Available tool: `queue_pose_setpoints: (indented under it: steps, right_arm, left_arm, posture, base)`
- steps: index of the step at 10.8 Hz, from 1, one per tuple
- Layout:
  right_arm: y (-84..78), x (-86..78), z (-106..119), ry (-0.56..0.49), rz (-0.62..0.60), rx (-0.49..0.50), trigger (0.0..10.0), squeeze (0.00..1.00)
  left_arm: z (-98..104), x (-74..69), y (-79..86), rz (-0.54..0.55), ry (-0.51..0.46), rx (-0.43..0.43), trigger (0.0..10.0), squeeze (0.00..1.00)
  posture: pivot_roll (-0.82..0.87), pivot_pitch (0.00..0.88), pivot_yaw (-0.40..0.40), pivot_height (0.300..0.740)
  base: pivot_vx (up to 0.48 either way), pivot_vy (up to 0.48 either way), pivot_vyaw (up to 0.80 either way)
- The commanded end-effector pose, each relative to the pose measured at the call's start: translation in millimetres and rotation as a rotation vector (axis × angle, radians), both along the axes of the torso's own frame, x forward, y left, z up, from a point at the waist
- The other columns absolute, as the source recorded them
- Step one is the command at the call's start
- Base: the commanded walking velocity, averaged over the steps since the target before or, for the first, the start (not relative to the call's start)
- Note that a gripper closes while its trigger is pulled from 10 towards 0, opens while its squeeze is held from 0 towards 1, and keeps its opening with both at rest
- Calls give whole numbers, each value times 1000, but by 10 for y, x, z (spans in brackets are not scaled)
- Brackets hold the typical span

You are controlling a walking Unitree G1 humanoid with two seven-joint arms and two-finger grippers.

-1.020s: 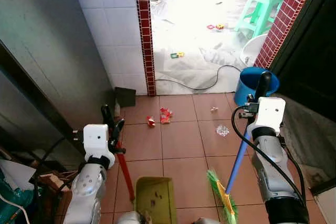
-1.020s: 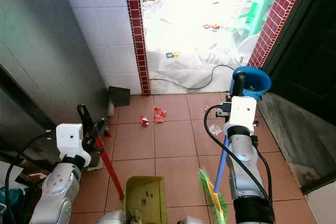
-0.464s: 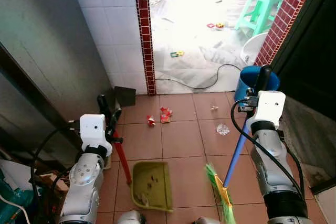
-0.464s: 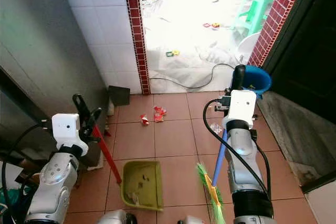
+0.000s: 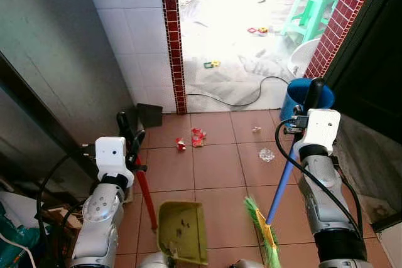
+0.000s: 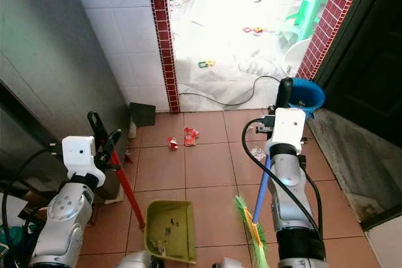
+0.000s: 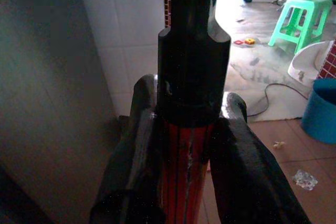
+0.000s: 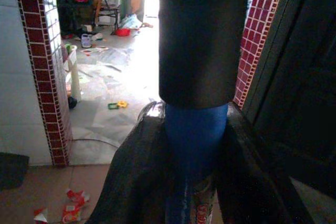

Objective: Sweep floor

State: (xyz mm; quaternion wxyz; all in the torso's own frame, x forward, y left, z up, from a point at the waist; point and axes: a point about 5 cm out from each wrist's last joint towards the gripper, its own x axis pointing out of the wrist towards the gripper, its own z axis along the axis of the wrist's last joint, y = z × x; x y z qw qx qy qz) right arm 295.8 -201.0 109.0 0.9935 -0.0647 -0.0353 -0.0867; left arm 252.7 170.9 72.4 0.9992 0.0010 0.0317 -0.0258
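Hands: two. Left hand (image 7: 184, 145), lower left of frame, clamped on the red dustpan handle (image 5: 145, 189). Right hand (image 8: 191, 145), right of centre, clamped on the blue broom handle (image 5: 282, 183).
Dustpan: one, yellow-green (image 5: 182, 232), bottom centre, specks of dirt inside.
Broom: one, green bristle head (image 5: 262, 231), just right of the dustpan.
Litter: two red wrappers (image 5: 191, 139) mid-frame; one clear crumpled scrap (image 5: 266, 155) right of them; one small pale bit (image 5: 255, 130) above it.
Floor: terracotta tiles (image 5: 217, 167).
Room: white tiled wall (image 5: 135, 29) with dark red brick trim; blue bucket (image 5: 296, 95); green stool (image 5: 314, 4) in bright area, upper right; black cable (image 5: 245, 101).
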Motion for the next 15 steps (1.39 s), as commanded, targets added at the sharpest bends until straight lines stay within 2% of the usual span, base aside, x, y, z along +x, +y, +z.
queue_pose_setpoints:
  steps: [1, 13, 15]
  right_arm:
    - [4, 23, 39, -12, 3, 3, 10000, 0]
    - [29, 18, 12, -2, 13, -11, 10000, 0]
    - [14, 12, 1, 7, 11, -16, 10000, 0]
  left_arm:
    - [67, 21, 30, 5, -33, -1, 10000, 0]
    - [41, 22, 0, -10, -19, -9, 10000, 0]
    - [39, 23, -8, -16, -17, -21, 10000, 0]
  posture:
    - [-91, 0, 55, 740]
    - [-91, 0, 57, 740]
    - [-93, 0, 56, 740]
  base:
    - [0, 0, 0]
    - [0, 0, 0]
    - [0, 0, -638]
